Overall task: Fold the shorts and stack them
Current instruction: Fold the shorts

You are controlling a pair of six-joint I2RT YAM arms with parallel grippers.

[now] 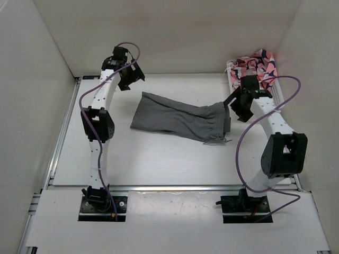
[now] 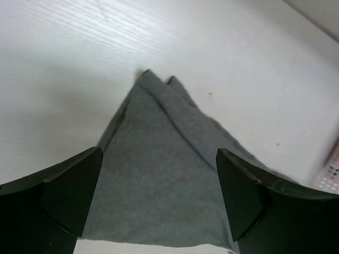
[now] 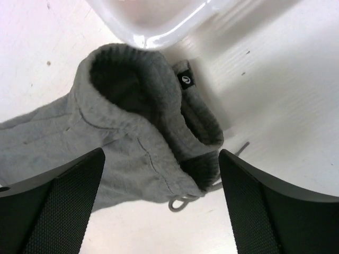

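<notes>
Looking down from the overhead camera, we saw the shorts (image 1: 177,119) lying flat near the middle of the table (image 1: 159,159), doubled lengthwise into one long grey band that ran slantwise from far left to near right. Their leg hems pointed toward the left gripper (image 1: 133,74), and the waistband (image 1: 222,123) lay at the right end, just beside the right gripper (image 1: 233,103). We found the left gripper's jaws spread wide, with nothing pinched between them. In its wrist view the two dark fingers (image 2: 69,196) framed the grey cloth below, which narrowed to a pair of hem corners on the bare white tabletop. The right gripper's jaws also stood wide apart and gripped nothing. Its wrist view showed the gathered waistband gaping open between them, a small black tag (image 3: 184,81) sewn at the rim and a loop of drawstring (image 3: 183,202) trailing onto the table. Neither gripper touched the fabric. A white bin (image 1: 231,74) sat at the far right corner of the table, behind the right arm, with a pink patterned cloth (image 1: 259,62) heaped in it. Its pale rim showed just past the waistband in the right wrist view.
</notes>
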